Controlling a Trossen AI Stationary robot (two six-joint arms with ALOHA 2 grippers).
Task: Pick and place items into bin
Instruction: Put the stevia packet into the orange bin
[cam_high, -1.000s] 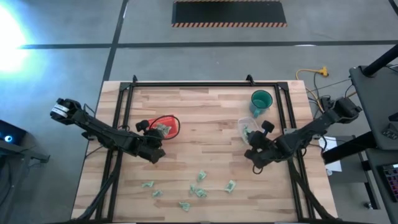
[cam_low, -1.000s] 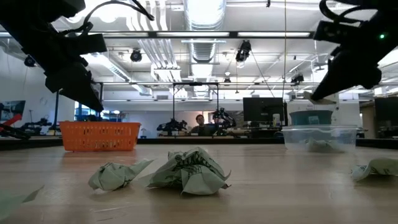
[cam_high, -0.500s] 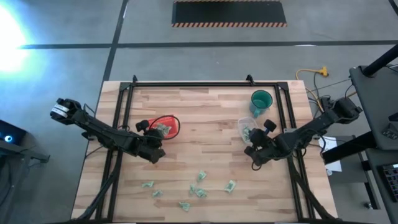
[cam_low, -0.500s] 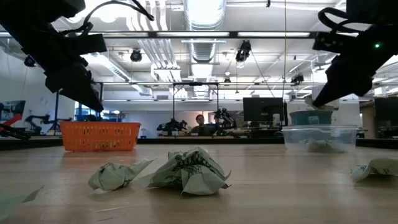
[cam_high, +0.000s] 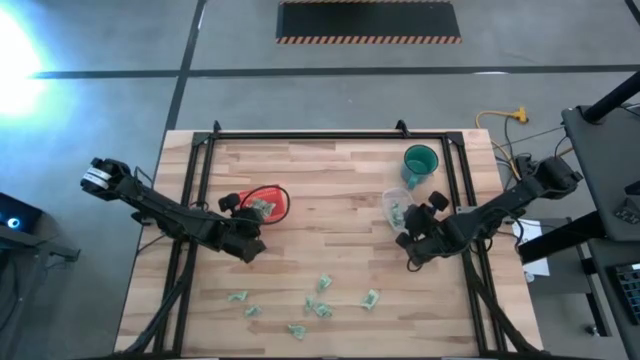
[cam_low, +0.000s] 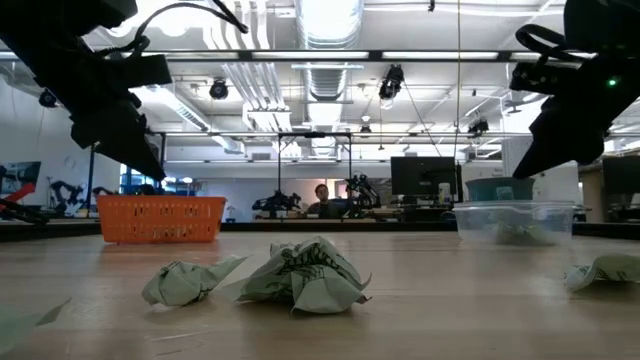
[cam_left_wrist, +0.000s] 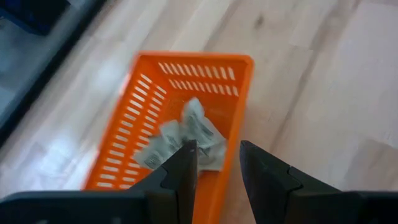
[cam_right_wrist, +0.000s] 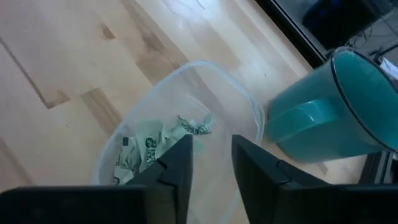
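Wrappers (cam_high: 318, 306) lie scattered on the near part of the table (cam_high: 330, 190), two crumpled ones close in the low view. Farther back, the left gripper (cam_left_wrist: 217, 163) hangs over the orange basket (cam_left_wrist: 144, 118) holding several wrappers, fingers apart and empty. At the right, the right gripper (cam_right_wrist: 210, 155), fingers apart and empty, hangs over the clear tub (cam_right_wrist: 205, 81) with wrappers inside, beside the teal cup (cam_right_wrist: 329, 118).

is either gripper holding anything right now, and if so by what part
Nothing is held. The left gripper stands open and empty above the orange basket; the right gripper open above the clear tub.
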